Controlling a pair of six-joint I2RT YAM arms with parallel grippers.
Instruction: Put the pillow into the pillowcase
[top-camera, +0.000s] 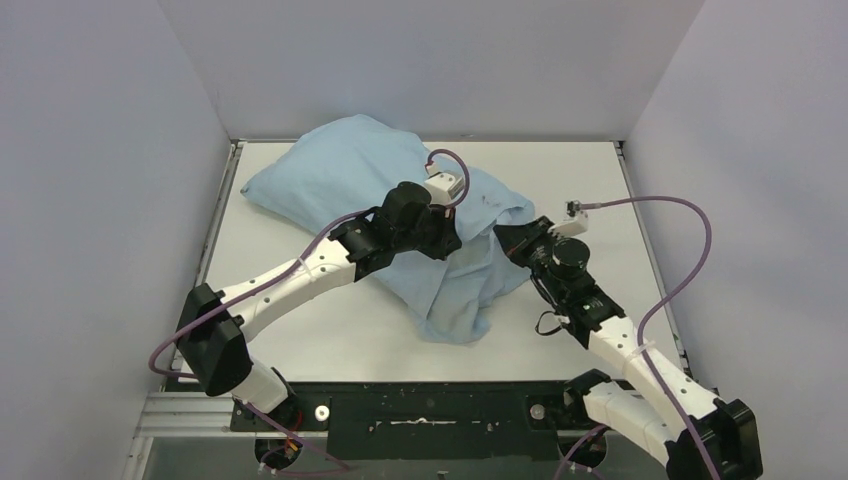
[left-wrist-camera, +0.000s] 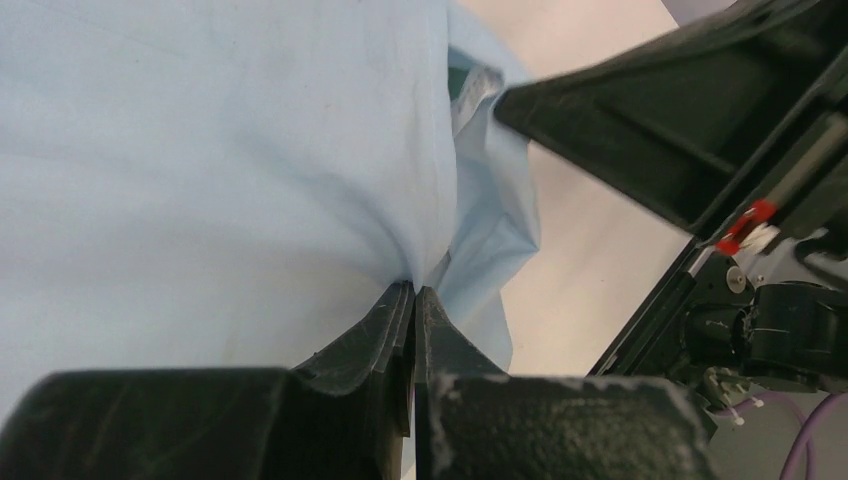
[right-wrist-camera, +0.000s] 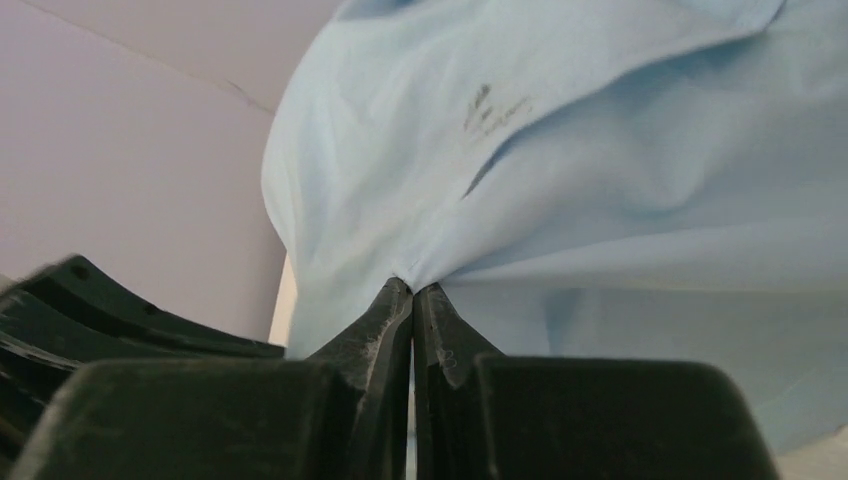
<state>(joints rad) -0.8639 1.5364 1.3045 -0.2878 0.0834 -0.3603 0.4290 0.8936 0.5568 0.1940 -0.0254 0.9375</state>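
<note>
Puckering pillowcase (left-wrist-camera: 200, 150) in left pincer (left-wrist-camera: 413, 291) (likewise in right pincer (right-wrist-camera: 412, 287))

No legible text, label, brand or number in any of my three views. Sole candidate: small dark mark (right-wrist-camera: 490, 103) on the light blue pillowcase (right-wrist-camera: 620, 190), right wrist view; smudged, cannot be read. Red tag (left-wrist-camera: 745, 225) on black hardware, left wrist view: no characters discernible.

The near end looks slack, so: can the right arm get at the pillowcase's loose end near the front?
Probably yes: that end of the pillowcase lies beside the right gripper, nothing between them, but its jaws are shut on the cloth.
</note>
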